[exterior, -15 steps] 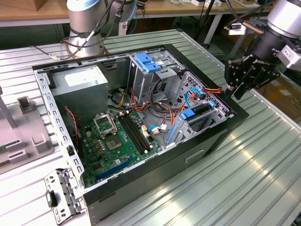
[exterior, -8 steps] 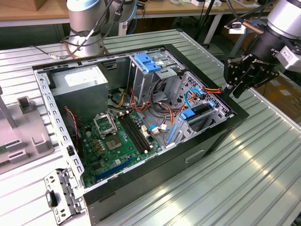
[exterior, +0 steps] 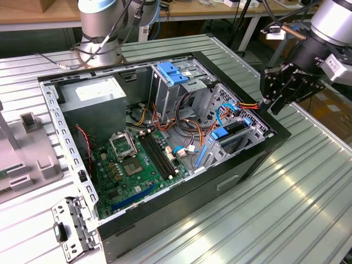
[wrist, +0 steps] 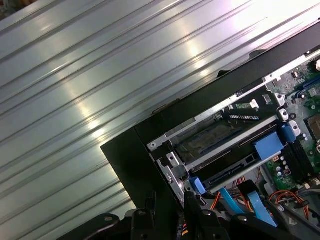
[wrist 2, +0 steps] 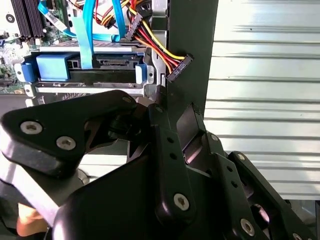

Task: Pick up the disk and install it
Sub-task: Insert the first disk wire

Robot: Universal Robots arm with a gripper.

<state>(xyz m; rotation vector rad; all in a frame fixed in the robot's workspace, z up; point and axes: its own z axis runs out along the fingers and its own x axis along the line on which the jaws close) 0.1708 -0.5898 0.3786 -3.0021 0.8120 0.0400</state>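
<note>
The disk (exterior: pixel 234 128) sits in the lower drive bay at the front corner of the open computer case (exterior: pixel 258 151), blue rails at both ends. In the second wrist view the disk (wrist 2: pixel 107 64) faces me end-on with a blue data cable (wrist 2: pixel 89 30) plugged into it. A black power plug (wrist 2: pixel 180 67) on red and yellow wires hangs loose beside it. In the first wrist view the disk (wrist: pixel 235 167) lies under another bay slot. My gripper (exterior: pixel 268 104) hovers just above the case's corner rim, part open and empty, its black fingers (wrist 2: pixel 165 145) pointing at the bay.
The case lies open on a ribbed metal table (exterior: pixel 286 209), showing a motherboard (exterior: pixel 132 165), a grey power supply (exterior: pixel 93 102) and an upper cage with a blue bracket (exterior: pixel 173 72). A second arm's base (exterior: pixel 99 27) stands behind. A grey fixture (exterior: pixel 27 148) sits at the exterior view's left.
</note>
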